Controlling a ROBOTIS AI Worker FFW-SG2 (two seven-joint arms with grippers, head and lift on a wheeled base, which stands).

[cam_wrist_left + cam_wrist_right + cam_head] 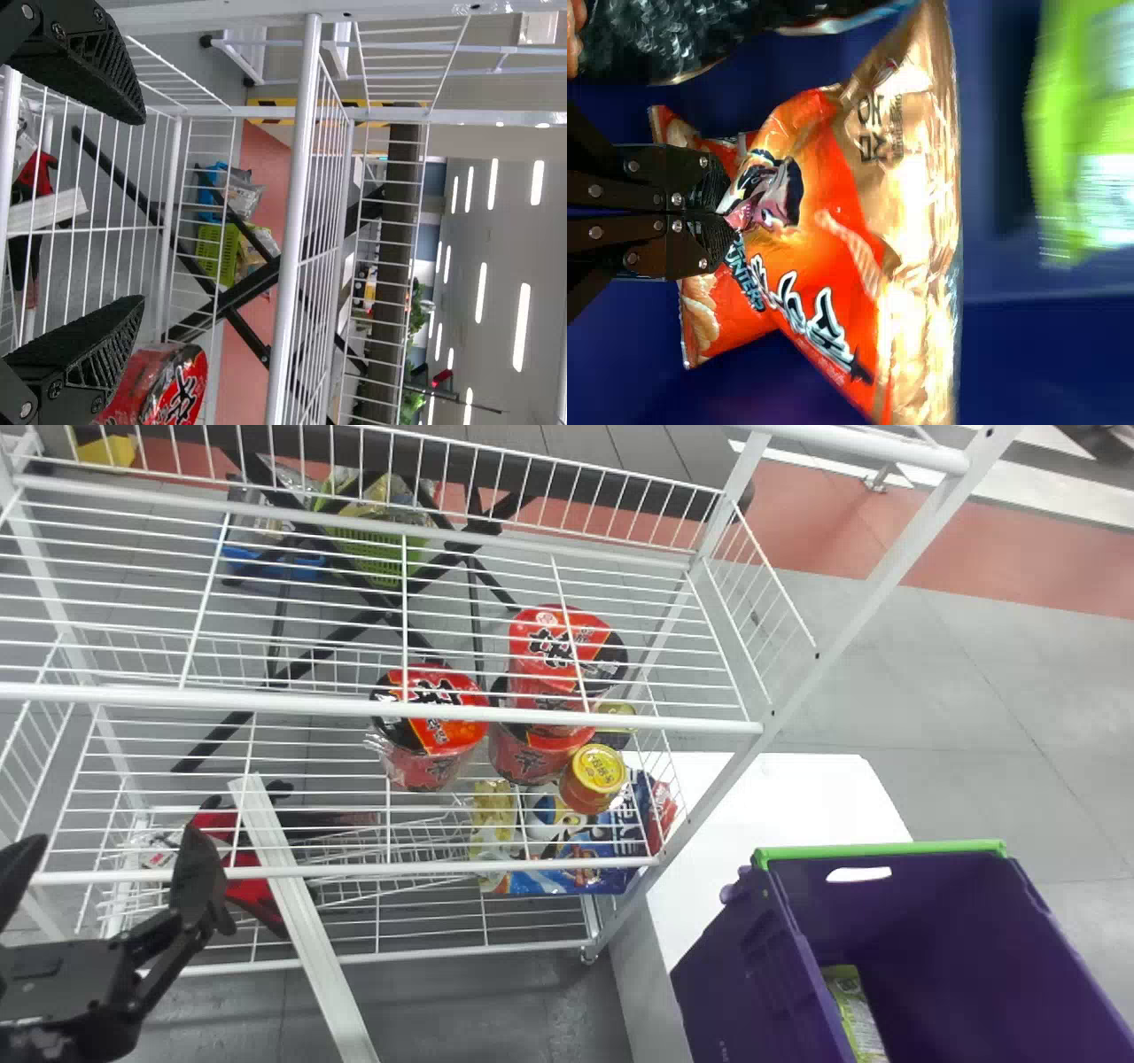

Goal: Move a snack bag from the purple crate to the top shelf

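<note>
With right pincer (726,212) clamped on the orange snack bag (850,186), lift slowly, clear of the purple crate (753,965) at four o'clock. Leave left pincer (111,846), open at eight o'clock, idle.

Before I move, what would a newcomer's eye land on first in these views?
Probably the orange snack bag, pinched in the right gripper inside the purple crate. Next, the red cups grouped on the white wire rack, with the left gripper open at the rack's left.
</note>
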